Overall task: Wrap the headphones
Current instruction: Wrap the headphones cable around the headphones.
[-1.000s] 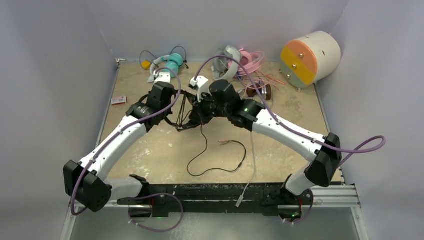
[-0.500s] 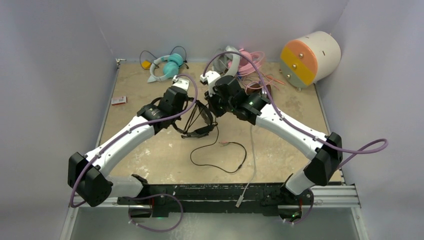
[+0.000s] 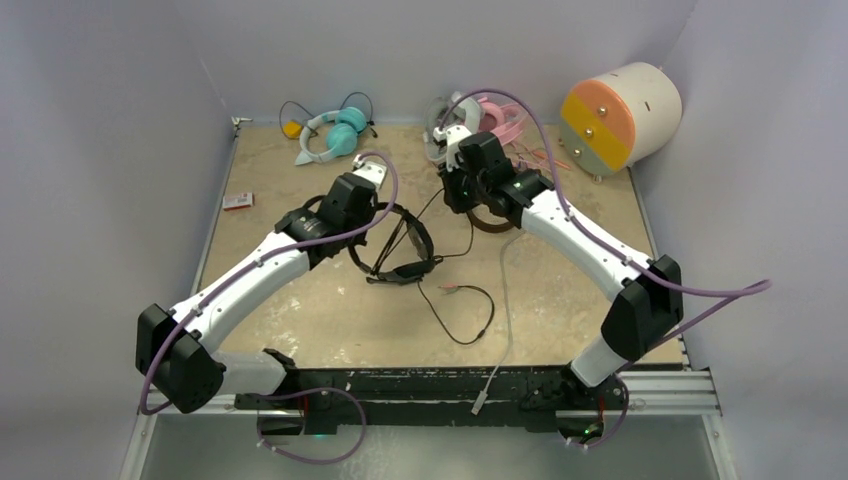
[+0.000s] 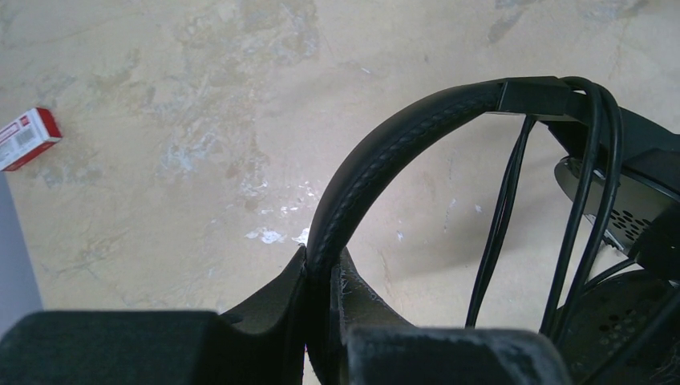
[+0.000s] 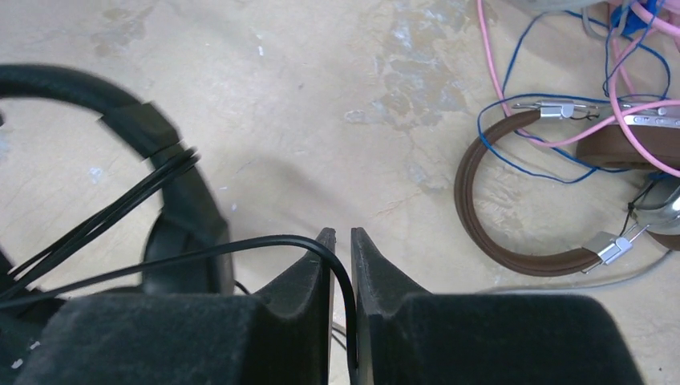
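The black headphones are held above the middle of the table, with several turns of thin black cable across them. My left gripper is shut on their padded headband. My right gripper is shut on the black cable, which runs left to the headphones. In the top view the right gripper is to the right of and behind the headphones. The rest of the cable lies loose on the table.
Brown-and-silver headphones lie just right of my right gripper among pink and blue cables. Teal-and-white headphones and pink and grey pairs sit at the back. A cream cylinder stands back right. A small red box lies left.
My right gripper has moved back and to the right, drawing the cable out from the headphones. My left gripper has shifted right with the headband. The loose cable loop on the table has shrunk.
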Controlling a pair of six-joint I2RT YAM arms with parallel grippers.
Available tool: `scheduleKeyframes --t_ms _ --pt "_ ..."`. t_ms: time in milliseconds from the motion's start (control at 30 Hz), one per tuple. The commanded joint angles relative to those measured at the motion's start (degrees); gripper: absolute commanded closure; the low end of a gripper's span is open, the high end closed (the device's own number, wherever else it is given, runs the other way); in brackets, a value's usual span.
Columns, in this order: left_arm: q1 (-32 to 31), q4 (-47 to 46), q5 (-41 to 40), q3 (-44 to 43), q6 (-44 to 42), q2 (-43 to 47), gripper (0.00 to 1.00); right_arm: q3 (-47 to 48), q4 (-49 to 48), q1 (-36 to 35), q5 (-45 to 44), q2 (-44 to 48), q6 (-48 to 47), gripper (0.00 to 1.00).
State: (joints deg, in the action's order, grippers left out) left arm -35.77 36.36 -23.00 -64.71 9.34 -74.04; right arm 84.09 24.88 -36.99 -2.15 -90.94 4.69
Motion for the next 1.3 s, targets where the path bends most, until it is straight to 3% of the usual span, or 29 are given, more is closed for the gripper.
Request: scheduleKeyframes --t_ms 0,367,667,733,933,1067,1267 --pt "-0.32 2.56 7.13 -2.01 -1.74 1.74 1.00 -0.04 -3.16 3.86 3.65 -2.11 0.22 0.85" --pt "-0.28 7.73 21.61 -9.26 5.31 6.09 1.00 -4.69 -11.23 8.13 15.97 -4.10 5.00 0.89" --pt "-0.18 9.25 31.85 -17.44 21.03 4.82 1.00 -20.82 -34.71 8.34 26.16 0.93 10.39 0.89" --pt "0.56 9.57 33.11 -19.39 25.24 4.17 1.00 -25.38 -42.73 8.34 27.27 2.63 12.39 0.86" --pt "7.38 7.81 47.57 -23.95 32.64 1.78 1.00 -36.41 -63.24 8.31 27.64 3.34 16.43 0.78" --pt "7.69 8.13 46.55 -25.82 33.37 0.76 1.00 -38.65 -68.66 8.34 28.15 2.83 17.83 0.61" --pt "9.02 8.91 46.99 -27.23 35.82 -0.30 1.00 -38.97 -69.58 8.24 26.67 1.98 18.86 0.50"
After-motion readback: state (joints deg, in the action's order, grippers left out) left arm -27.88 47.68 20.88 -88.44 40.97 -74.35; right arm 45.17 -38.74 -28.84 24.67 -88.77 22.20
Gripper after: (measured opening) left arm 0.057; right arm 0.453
